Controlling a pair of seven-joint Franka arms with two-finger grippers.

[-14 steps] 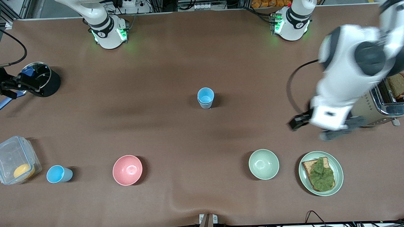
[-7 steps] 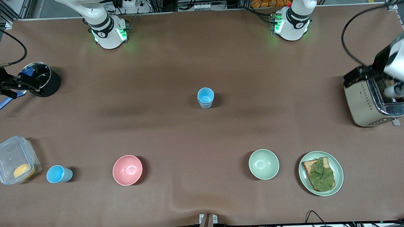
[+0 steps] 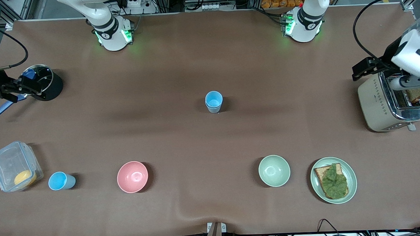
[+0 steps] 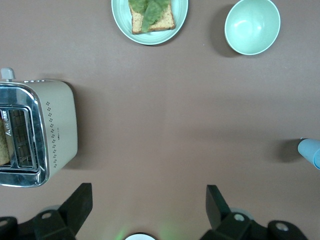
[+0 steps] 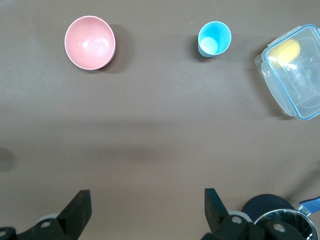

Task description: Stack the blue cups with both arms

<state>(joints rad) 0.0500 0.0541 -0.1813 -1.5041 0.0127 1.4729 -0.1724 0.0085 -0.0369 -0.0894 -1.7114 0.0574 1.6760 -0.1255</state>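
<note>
Mid-table stands a light-blue cup (image 3: 214, 101) with a second rim showing under its top rim, like one cup nested in another; its edge shows in the left wrist view (image 4: 311, 152). Another blue cup (image 3: 61, 181) (image 5: 214, 39) stands alone near the front camera, beside a clear container, toward the right arm's end. My left gripper (image 3: 383, 75) (image 4: 147, 197) hangs open and empty over the toaster. My right gripper (image 3: 18, 90) (image 5: 146, 202) hangs open and empty by a black pot at its end of the table. Both are well away from the cups.
A toaster (image 3: 387, 103) holds a bread slice at the left arm's end. A plate with toast and lettuce (image 3: 352, 179), a pale green bowl (image 3: 274, 170) and a pink bowl (image 3: 132, 176) line the near side. A clear container (image 3: 14, 166) and a black pot (image 3: 50, 85) sit at the right arm's end.
The left arm has swung away from the table in front of the toaster and risen; its gripper now hangs over the toaster. The right arm and the cups have not moved.
</note>
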